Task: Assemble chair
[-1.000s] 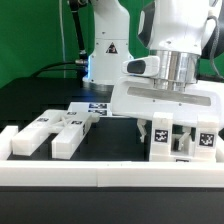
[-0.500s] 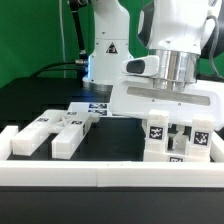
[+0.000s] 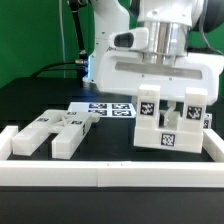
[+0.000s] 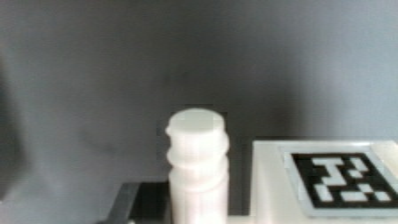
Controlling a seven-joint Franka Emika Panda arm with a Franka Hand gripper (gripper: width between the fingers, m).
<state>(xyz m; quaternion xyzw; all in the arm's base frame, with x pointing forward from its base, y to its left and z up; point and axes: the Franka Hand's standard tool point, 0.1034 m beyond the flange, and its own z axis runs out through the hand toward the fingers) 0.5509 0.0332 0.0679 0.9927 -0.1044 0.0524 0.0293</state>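
Beside white rail [image 3: 100,175], chair [image 3: 172,132] in gripper [image 3: 167,100].

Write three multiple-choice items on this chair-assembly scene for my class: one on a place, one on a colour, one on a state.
1. Where do the loose white pieces lie?
A. toward the exterior view's left, just behind the white rail
B. hanging in the air
C. at the exterior view's far right

2. What colour is the table top?
A. green
B. white
C. black

3. How is the gripper?
A. open above bare table
B. shut on the tagged chair part
C. out of view

Answers: 1 A, they rest on the table beside the rail. 2 C, the surface around the parts is black. 3 B, its fingers reach down into the tagged part and clamp it.
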